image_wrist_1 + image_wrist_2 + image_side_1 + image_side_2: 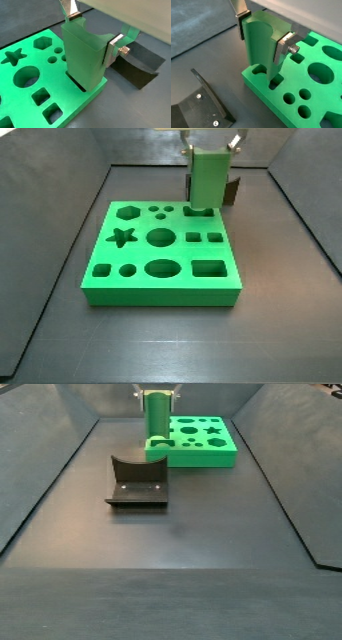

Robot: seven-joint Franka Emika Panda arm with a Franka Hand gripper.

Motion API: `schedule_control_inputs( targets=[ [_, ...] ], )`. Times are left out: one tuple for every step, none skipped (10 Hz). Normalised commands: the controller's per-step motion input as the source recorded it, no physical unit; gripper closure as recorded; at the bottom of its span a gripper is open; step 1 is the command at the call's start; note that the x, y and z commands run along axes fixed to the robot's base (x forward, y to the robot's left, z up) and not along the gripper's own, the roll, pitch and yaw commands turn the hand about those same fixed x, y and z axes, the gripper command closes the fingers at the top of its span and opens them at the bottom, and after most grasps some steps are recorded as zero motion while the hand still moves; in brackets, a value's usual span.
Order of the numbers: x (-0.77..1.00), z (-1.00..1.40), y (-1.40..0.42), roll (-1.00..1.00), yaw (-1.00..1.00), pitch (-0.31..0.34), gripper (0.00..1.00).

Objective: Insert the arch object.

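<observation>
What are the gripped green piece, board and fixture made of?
Green piece in the gripper at the board: likely matte plastic, uniform colour. Board: same look. Fixture: dark, matte, screwed base; metal or plastic, unclear.

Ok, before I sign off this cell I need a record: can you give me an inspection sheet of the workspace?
Surface: dark grey floor, bare.
Job's things: tall green block with a curved cut-out, upright, lower end just above a slot at the corner of the large green board with shaped holes.
Clutter: nothing seen.
Grippers: gripper above the board corner, silver fingers shut on the block.
Cables: nothing seen.
Surroundings: dark fixture on the floor beside the board; dark walls around.
</observation>
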Motion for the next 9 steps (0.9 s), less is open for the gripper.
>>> schedule_control_inputs(
  targets=[
    [-0.04, -0.35, 0.00, 0.21, 0.00, 0.000, 1.00],
    [-0.08, -0.29, 0.00, 0.17, -0.07, 0.000, 1.00],
    [-0.02, -0.24, 0.00, 0.12, -0.11, 0.000, 1.00],
    [0.00, -0.25, 0.00, 0.11, -0.14, 0.000, 1.00],
    [-0.20, -0.23, 0.00, 0.06, -0.29, 0.000, 1.00],
    [-0.40, -0.18, 0.00, 0.00, -0.30, 0.000, 1.00],
    [-0.33, -0.25, 0.00, 0.00, -0.17, -0.019, 1.00],
    [0.00, -0.59, 0.00, 0.05, 0.04, -0.099, 1.00],
    [0.22, -0.93, -0.02, 0.03, 0.31, -0.140, 1.00]
  ],
)
